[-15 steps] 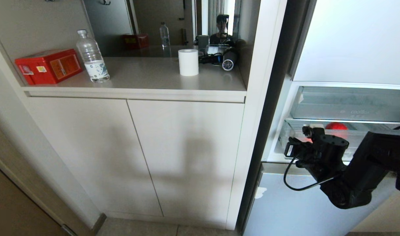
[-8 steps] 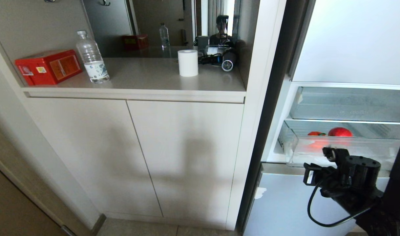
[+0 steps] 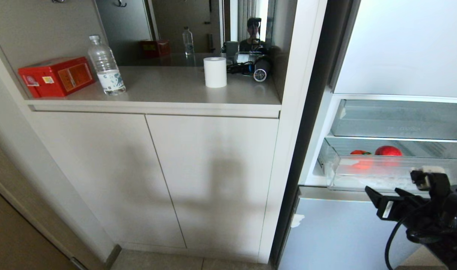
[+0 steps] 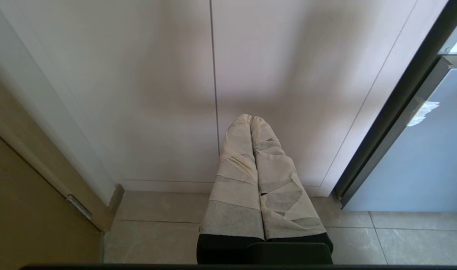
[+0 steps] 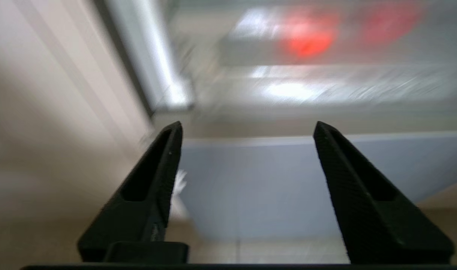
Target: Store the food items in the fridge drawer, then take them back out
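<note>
The fridge drawer (image 3: 363,176), a clear bin, stands pulled out at the right of the head view. Both food items lie in it: an orange-red fruit with a green stem (image 3: 359,152) and a deeper red one (image 3: 388,150). My right gripper (image 3: 381,190) hangs below and in front of the drawer, open and empty. Its wrist view shows the black fingers (image 5: 164,165) spread wide before a blue-grey panel (image 5: 273,187), with the fruits as red blurs (image 5: 307,39) above. My left gripper (image 4: 250,118), wrapped in pale tape, is shut and parked facing a cabinet door.
A shallower clear tray (image 3: 397,120) sits above the drawer and a glossy blue-grey panel (image 3: 340,232) below it. To the left, the cabinet counter (image 3: 168,93) carries a red box (image 3: 56,75), a water bottle (image 3: 105,65), a paper roll (image 3: 215,72) and a hair dryer (image 3: 261,71). A mirror reflects a person (image 3: 253,35).
My right arm has pulled back from the drawer, sinking down and to the right. Its jaws have gone from shut to open. The orange-red fruit, hidden behind the gripper before, now shows.
</note>
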`<state>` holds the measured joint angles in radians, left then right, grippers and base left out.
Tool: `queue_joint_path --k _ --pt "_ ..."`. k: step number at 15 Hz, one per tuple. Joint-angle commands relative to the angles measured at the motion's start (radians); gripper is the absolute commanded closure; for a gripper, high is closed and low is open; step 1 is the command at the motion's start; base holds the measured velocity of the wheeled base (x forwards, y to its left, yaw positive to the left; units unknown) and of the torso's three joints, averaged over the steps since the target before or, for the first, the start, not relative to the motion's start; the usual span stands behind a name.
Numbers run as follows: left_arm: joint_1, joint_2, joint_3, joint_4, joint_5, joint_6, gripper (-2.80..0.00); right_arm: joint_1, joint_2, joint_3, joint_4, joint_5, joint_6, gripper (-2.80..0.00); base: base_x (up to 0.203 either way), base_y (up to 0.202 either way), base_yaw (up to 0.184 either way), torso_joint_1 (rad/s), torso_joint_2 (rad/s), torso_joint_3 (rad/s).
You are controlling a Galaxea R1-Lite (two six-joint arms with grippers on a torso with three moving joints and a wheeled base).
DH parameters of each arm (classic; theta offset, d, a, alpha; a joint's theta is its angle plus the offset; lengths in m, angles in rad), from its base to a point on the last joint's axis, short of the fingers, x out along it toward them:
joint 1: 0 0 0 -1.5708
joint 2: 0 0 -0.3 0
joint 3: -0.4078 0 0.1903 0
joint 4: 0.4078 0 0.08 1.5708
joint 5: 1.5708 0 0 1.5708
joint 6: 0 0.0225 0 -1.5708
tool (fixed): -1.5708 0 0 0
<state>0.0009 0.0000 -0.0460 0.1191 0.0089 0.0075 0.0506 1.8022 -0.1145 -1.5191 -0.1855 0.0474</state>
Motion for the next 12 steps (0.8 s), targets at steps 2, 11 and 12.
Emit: queue_joint_path --k 2,11,12 --pt "0.001 0.002 0.0 0.001 0.0 0.0 0.0 -0.097 -0.07 -0.187 0.147 0.008 -0.037 -2.8 0.0 0.0 0.0 0.0 0.0 0.0" --pt "0.001 0.002 0.0 0.001 0.0 0.0 0.0 -0.28 0.037 -0.941 1.141 0.22 -0.064 -2.8 0.0 0.0 0.0 0.0 0.0 0.0" --pt "0.001 0.002 0.0 0.001 0.0 0.0 0.0 -0.3 0.093 -1.003 1.158 0.224 -0.08 -2.8 0.0 0.0 0.0 0.0 0.0 0.0"
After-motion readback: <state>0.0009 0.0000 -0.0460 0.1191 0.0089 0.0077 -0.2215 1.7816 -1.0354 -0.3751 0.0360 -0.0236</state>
